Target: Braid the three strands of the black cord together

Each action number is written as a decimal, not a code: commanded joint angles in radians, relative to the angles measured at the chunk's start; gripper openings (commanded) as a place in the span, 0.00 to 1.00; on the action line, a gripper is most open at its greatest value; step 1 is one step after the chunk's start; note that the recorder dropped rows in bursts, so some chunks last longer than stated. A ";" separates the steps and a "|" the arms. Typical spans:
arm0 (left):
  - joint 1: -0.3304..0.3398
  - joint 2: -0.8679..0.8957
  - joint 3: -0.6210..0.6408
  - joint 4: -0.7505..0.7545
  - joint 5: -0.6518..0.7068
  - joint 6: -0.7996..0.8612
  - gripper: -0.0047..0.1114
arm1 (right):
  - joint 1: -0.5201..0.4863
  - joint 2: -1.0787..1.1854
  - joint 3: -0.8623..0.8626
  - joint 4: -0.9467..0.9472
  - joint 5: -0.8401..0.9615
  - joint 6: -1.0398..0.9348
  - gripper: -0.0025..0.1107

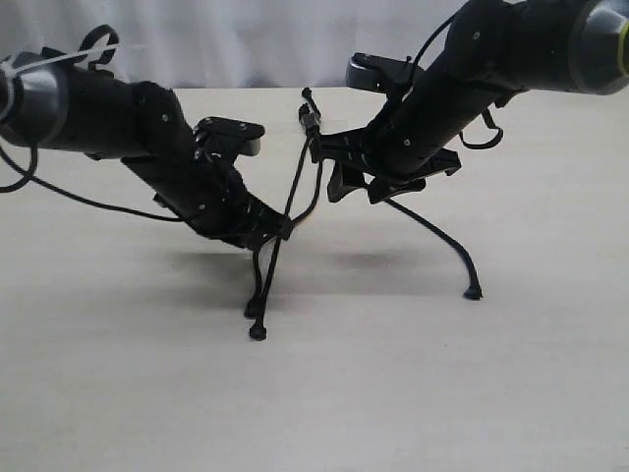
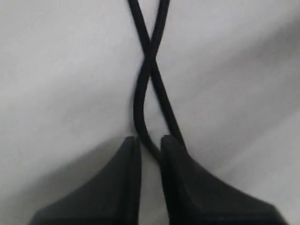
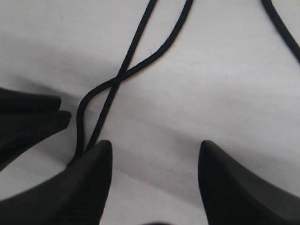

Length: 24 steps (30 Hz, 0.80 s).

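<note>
The black cord's bound knot (image 1: 310, 120) stands up at the table's far middle. Two strands (image 1: 295, 187) run from it down to my left gripper (image 1: 280, 228), which is slightly open at one strand (image 2: 139, 101). The other strand (image 2: 165, 101) crosses it and passes beside the finger. Below the gripper both hang to knobbed tips (image 1: 257, 332) on the table. My right gripper (image 1: 356, 185) hovers open near the knot with nothing between its fingers (image 3: 93, 164). In its wrist view the crossed pair (image 3: 119, 77) lies just beside one finger. The third strand (image 1: 442, 236) trails right to its tip (image 1: 473, 293).
The pale table (image 1: 472, 393) carries only the cord. A white curtain (image 1: 246, 39) hangs behind the far edge. Smooth black arm cables (image 1: 59, 192) loop over the left side. Both arms lean in toward the middle.
</note>
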 commanded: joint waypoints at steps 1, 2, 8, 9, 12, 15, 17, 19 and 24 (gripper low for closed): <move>-0.005 0.066 -0.107 0.010 0.032 -0.020 0.37 | -0.003 -0.007 0.006 -0.026 0.030 0.003 0.49; -0.005 0.077 -0.111 0.010 0.032 -0.020 0.38 | -0.003 -0.007 0.006 -0.034 0.030 0.003 0.49; -0.005 0.137 -0.111 0.074 0.087 -0.020 0.30 | -0.003 -0.007 0.006 -0.048 0.007 0.003 0.49; -0.003 0.134 -0.111 0.071 0.096 -0.020 0.18 | -0.003 -0.007 0.006 -0.048 0.007 0.003 0.49; -0.003 0.098 -0.111 0.073 0.104 -0.017 0.04 | -0.003 -0.007 0.006 -0.048 0.010 0.003 0.49; 0.005 0.060 -0.111 0.111 0.113 -0.022 0.04 | -0.003 -0.007 0.006 -0.048 0.011 0.003 0.49; 0.028 0.055 -0.111 0.138 0.139 -0.025 0.04 | 0.008 -0.007 0.006 -0.050 0.014 0.010 0.49; 0.066 0.055 -0.109 0.130 0.181 -0.025 0.04 | 0.027 -0.007 0.010 -0.056 0.014 0.010 0.49; 0.161 0.058 -0.079 0.034 0.203 -0.006 0.06 | 0.132 -0.007 0.039 -0.068 -0.060 0.034 0.49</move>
